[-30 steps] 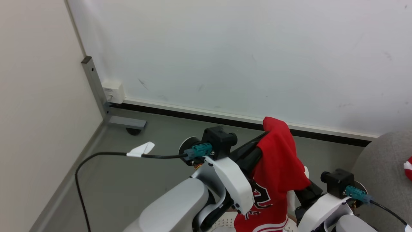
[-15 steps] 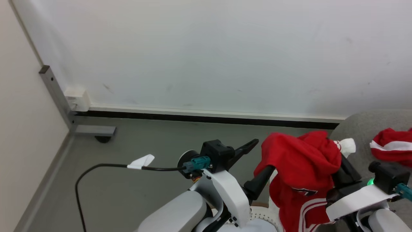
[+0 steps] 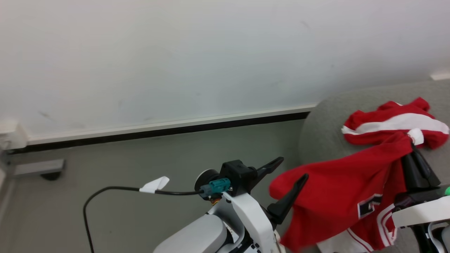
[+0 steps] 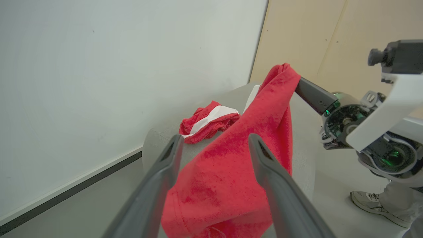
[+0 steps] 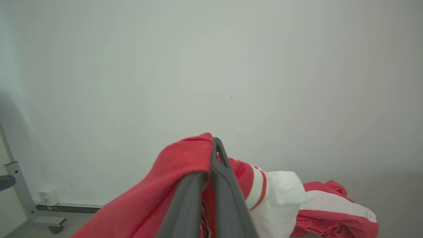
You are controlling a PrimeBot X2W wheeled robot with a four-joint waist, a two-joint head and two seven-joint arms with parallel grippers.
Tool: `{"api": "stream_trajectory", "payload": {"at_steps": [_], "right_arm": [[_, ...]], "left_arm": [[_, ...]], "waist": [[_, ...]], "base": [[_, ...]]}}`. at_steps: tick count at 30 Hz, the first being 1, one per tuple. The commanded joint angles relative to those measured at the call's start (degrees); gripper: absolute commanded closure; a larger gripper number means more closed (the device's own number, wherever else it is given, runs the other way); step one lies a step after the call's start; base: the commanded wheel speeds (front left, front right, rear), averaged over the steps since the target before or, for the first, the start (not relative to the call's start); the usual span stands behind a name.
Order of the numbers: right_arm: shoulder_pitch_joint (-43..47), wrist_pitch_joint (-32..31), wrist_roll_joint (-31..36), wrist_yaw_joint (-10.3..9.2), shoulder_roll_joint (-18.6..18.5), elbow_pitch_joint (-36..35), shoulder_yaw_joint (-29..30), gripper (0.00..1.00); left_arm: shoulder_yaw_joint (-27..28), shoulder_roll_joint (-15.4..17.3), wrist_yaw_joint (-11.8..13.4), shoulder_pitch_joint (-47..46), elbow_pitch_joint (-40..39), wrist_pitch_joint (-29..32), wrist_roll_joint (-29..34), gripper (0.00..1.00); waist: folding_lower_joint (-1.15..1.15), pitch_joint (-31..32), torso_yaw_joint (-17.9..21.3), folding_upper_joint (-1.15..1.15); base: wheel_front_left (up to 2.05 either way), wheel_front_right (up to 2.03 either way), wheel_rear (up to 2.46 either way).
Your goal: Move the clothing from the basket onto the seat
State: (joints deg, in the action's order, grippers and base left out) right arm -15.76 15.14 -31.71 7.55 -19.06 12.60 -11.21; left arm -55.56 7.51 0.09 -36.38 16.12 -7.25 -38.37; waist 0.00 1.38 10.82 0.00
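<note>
My right claw (image 3: 410,146) pinches the red jersey (image 3: 344,186) by one edge so it drapes toward the grey sofa (image 3: 323,119) for release; my left claw (image 3: 293,168) stands wide, carrying nothing.

held garment (image 3: 337,196) hem cut off below, person's leg (image 4: 401,198) cropped

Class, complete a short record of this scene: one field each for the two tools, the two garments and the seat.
sofa: grey, rounded edge
lying garment: red and white, crumpled on sofa
hanging garment: red, hangs from right tool by sofa edge
right tool: shut on hanging garment
left tool: open
</note>
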Motion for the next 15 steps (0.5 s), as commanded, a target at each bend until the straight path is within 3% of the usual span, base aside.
{"api": "stream_trajectory", "payload": {"at_steps": [1,8,15], "right_arm": [[1.10,-0.01,0.36,-0.13,-0.38,-0.48,0.42,1.00],[2.47,-0.01,1.63,-0.13,-1.33,-3.43,4.15,1.00],[4.10,-0.01,2.19,-0.13,-1.76,-5.29,7.54,1.00]], "left_arm": [[0.13,0.10,0.10,0.42,-0.11,-0.43,0.81,0.00],[-0.77,-0.11,-0.48,0.02,-0.40,-2.08,1.37,0.00],[-2.19,-0.90,-0.77,0.34,0.84,-3.45,2.35,0.00]], "waist": [[0.00,-0.55,3.03,0.00],[0.00,-1.31,9.29,0.00],[0.00,-1.96,12.49,0.00]], "base": [[0.00,0.00,0.00],[0.00,0.00,0.00],[0.00,0.00,0.00]]}}
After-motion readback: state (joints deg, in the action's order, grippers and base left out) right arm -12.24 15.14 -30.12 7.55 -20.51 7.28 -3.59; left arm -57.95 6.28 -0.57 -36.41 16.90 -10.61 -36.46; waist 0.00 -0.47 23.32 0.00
